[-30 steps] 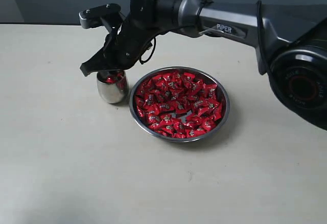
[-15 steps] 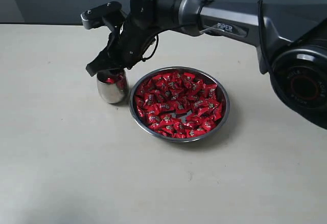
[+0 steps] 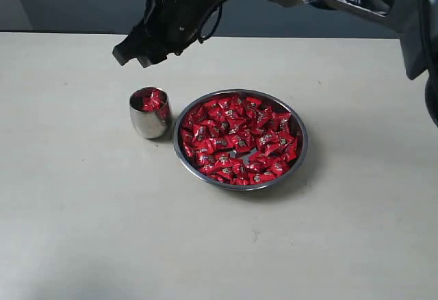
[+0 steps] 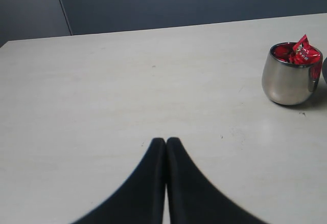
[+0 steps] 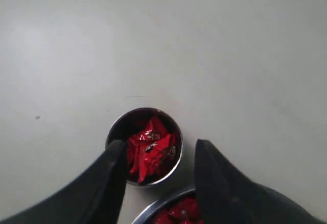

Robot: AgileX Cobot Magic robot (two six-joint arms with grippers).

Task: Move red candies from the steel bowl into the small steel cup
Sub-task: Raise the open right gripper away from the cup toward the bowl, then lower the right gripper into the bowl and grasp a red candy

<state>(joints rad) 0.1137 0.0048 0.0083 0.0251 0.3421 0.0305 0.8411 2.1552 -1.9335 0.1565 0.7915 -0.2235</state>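
Several red candies sit in the small steel cup; right claw hangs above it, spread and seemingly empty; left claw pressed closed, empty.

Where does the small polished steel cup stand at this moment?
In the exterior view the small polished steel cup stands left of the wide shallow steel bowl, close beside its rim, below the open right gripper.
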